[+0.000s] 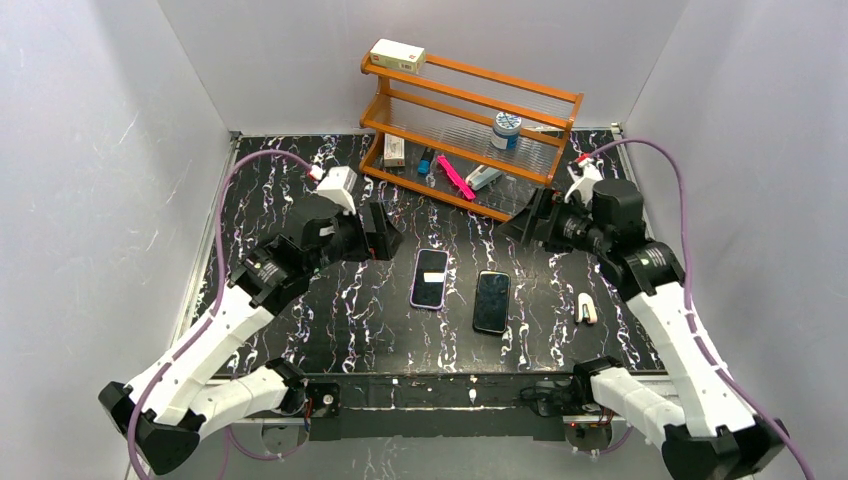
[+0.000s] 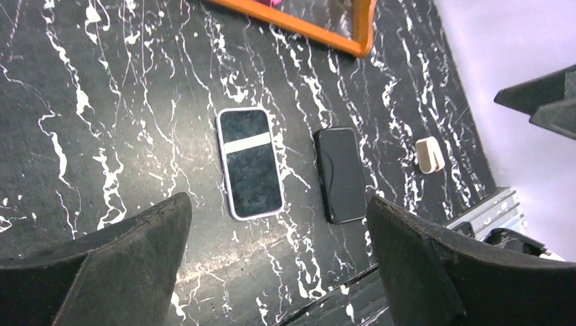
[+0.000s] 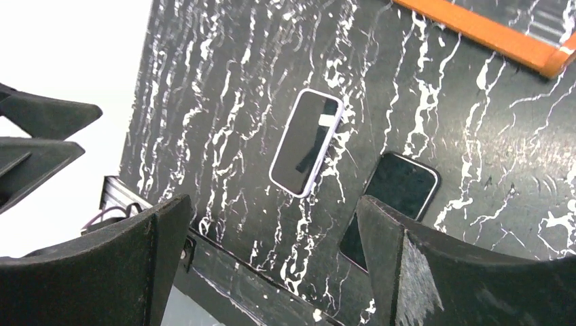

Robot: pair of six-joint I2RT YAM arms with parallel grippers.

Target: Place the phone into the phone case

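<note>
**A:** What are the end effectors doing?

**B:** Both are standing wide open and carrying nothing. The left end effector (image 1: 386, 233) is hovering up-left of the lavender-edged phone (image 1: 429, 278). The right end effector (image 3: 273, 201) is hovering well to that phone's upper right. Neither is touching the bench (image 1: 340, 320).

**A:** Where's the phone?

**B:** The phone (image 1: 491, 301) is lying flat just right of the lavender-edged phone, roughly parallel to it and not touching. The right wrist view is showing a dark rim around its glossy face. I'm reading that rim as the phone case (image 3: 435, 180), already wrapping the phone. No separate case is showing anywhere.

**A:** So we're checking the seating?

**B:** That's what I'm judging. I can't tell whether every corner is sitting home, because a finger is hiding the near end in the right wrist view.

**A:** How are we doing it cleanly?

**B:**
- I'm suggesting bringing the right end effector straight down and pressing one corner at a time.
- The left one should be bracing the long edge facing the lavender-edged phone, since I'm expecting the phone to slide on this surface.
- Both should be staying off the lavender-edged phone itself and off the small white object (image 1: 587, 308) further right of it.
</note>
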